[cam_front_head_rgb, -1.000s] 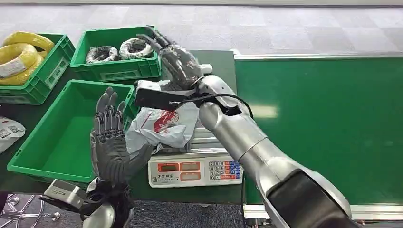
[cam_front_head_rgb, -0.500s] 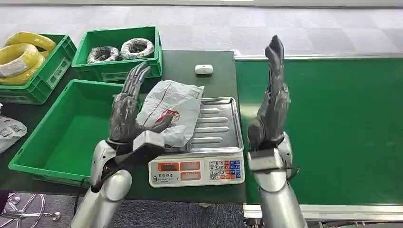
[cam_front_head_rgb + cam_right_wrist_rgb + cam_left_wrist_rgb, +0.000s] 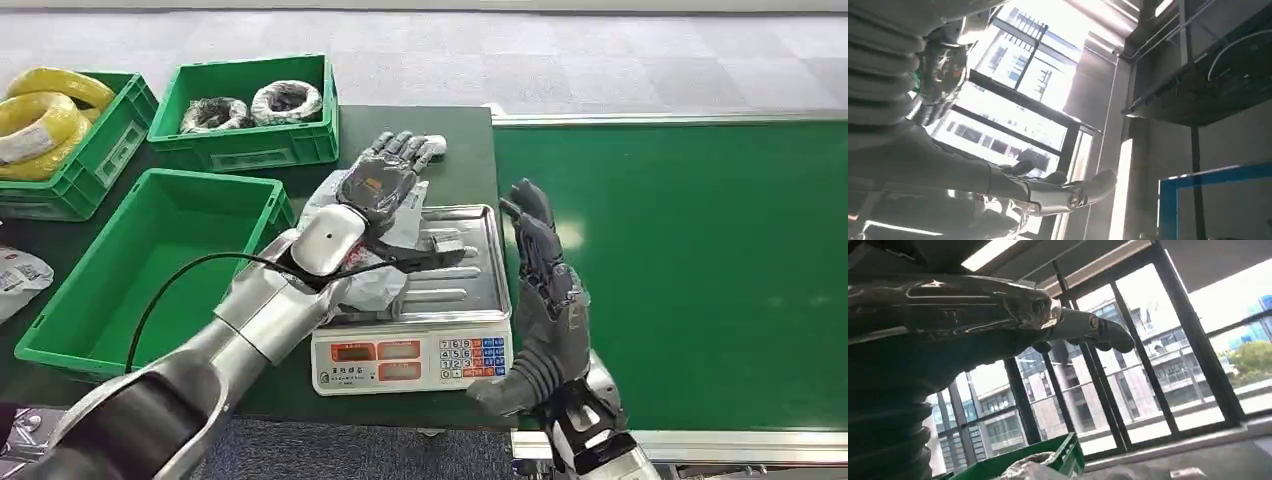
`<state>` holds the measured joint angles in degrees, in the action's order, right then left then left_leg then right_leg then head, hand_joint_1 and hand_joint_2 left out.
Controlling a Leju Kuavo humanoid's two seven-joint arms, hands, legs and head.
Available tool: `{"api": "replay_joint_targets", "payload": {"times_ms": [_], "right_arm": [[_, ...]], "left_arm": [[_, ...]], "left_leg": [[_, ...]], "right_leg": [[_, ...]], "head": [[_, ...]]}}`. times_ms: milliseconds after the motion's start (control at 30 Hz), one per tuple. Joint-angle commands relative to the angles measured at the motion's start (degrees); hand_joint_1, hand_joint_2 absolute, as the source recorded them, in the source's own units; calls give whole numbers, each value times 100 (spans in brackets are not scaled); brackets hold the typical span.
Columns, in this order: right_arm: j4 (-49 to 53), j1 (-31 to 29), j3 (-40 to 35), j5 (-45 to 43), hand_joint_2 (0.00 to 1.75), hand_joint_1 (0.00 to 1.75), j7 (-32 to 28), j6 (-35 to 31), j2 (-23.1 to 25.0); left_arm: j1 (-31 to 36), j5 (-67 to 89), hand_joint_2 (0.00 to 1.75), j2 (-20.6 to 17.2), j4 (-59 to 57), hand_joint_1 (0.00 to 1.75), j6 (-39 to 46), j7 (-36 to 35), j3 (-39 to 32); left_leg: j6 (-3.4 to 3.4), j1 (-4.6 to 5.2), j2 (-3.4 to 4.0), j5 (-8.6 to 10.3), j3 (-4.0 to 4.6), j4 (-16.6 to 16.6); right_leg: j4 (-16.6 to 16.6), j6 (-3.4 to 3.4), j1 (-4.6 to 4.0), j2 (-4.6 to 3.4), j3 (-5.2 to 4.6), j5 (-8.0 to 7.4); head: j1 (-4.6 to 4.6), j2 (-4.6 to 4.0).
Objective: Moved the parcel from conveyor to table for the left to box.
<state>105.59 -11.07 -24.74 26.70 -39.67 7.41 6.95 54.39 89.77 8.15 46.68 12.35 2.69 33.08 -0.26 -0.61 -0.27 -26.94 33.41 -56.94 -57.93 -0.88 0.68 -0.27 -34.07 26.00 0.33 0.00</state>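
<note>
The left robot hand [image 3: 385,178] lies flat over the parcel [image 3: 375,270], fingers spread, grasping nothing. The parcel rests on the scale [image 3: 455,300] tray on the surface [image 3: 420,120]. The right robot hand [image 3: 540,290] stands upright beside the scale, fingers apart, empty.

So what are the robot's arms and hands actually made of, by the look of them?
Both arms are shiny silver tubes with darker joints. The left hand and right hand are dark grey with many jointed fingers. A black cable loops along the left arm.
</note>
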Motion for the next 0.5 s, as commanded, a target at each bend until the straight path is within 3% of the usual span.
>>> {"api": "replay_joint_targets", "payload": {"times_ms": [33,167,300,400,500], "right_arm": [[-268,-151,-209,95,175,0,-33,23,-244],[-281,-216,-263,109,175,0,-33,72,-275],[-298,-224,-283,115,175,0,-33,54,-280],[-364,-261,-332,151,175,0,-33,33,-318],[-367,-230,-420,194,175,0,-33,4,-359]], "left_arm": [[805,23,175,282,-2226,0,-106,-51,1258],[759,23,175,328,-2591,0,-537,38,2012],[716,23,175,321,-2638,0,-477,-17,2069],[801,23,175,274,-2825,0,-927,-64,2952],[740,23,175,232,-2951,0,-1207,-97,3162]], "left_leg": [[5,-2,-1,1,-21,10],[3,-2,-3,0,-8,4],[2,0,12,-1,-21,14],[1,-1,5,0,-10,5],[1,0,16,2,-27,16]], "right_leg": [[18,3,-4,8,27,-3],[9,2,-4,7,16,0],[17,4,-2,-9,25,-4],[7,3,-2,-3,16,-2],[15,3,-1,-13,28,-7]], "head": [[0,0],[2,0],[2,0],[2,0],[2,0]]}}
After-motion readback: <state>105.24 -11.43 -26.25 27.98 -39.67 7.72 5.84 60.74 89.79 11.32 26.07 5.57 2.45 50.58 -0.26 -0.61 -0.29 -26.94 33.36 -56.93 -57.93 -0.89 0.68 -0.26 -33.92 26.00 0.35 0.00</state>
